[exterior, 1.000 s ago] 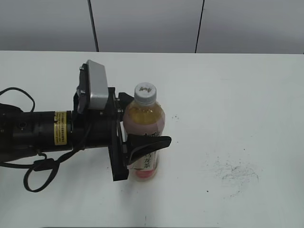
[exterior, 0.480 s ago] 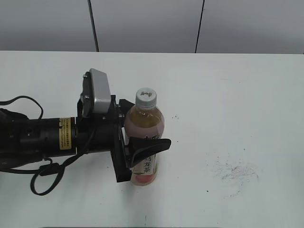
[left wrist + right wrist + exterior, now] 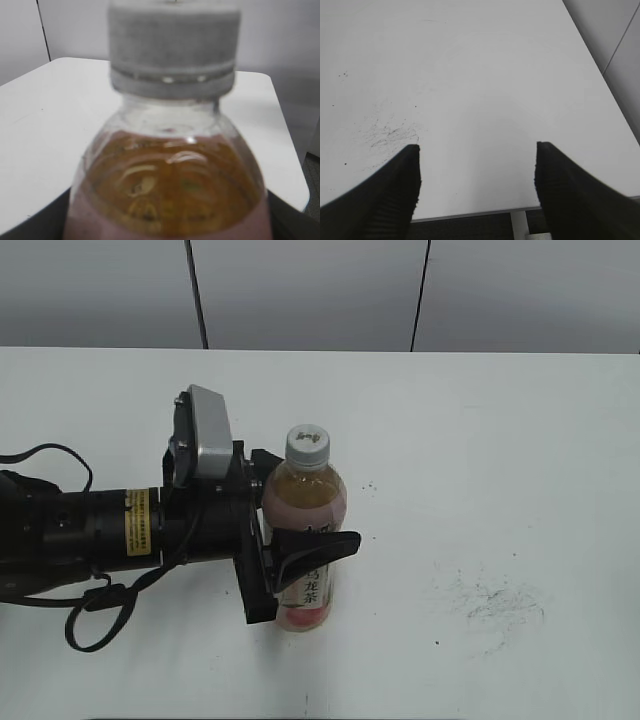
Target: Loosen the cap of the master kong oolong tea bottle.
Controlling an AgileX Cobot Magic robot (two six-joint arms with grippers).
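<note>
The master kong oolong tea bottle (image 3: 304, 530) stands upright on the white table, amber tea above a pink label. Its white-grey cap (image 3: 307, 443) is on top. My left gripper (image 3: 295, 545) comes in from the left and is shut on the bottle's body at label height. In the left wrist view the bottle (image 3: 170, 185) fills the frame, with the cap (image 3: 172, 47) at the top, blurred; the fingers barely show. My right gripper (image 3: 477, 192) is open and empty over the table's edge, and it is out of the exterior view.
The white table (image 3: 500, 460) has a patch of dark scuff marks (image 3: 495, 602) right of the bottle, also in the right wrist view (image 3: 387, 132). A black cable (image 3: 95, 615) loops off the left arm. A grey panelled wall stands behind.
The left arm has shifted slightly and the bottle moved a little down with it over the first half second. Since then nothing has visibly moved.
</note>
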